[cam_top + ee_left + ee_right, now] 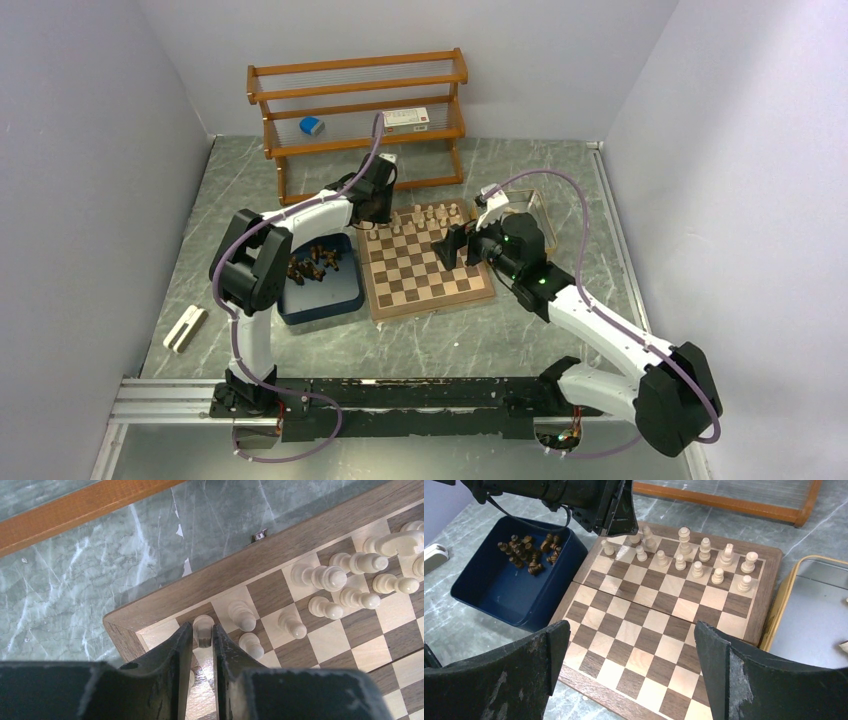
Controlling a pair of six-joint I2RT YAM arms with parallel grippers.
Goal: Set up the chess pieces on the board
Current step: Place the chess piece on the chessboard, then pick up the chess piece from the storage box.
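The board (425,280) lies mid-table. Several cream chess pieces (430,213) stand in its two far rows, also in the right wrist view (696,567). My left gripper (203,630) is shut on a cream piece (203,621) over the far row's second square from the left; whether the piece touches the square I cannot tell. My right gripper (631,630) is open and empty above the bare squares of the board's (644,625) near half. Several dark brown pieces (312,265) lie in the navy tray (320,305) left of the board.
A yellow tray (781,600) stands right of the board with one cream piece (843,647) at its edge of view. A wooden rack (360,100) stands behind the board. A small white object (185,328) lies at the near left.
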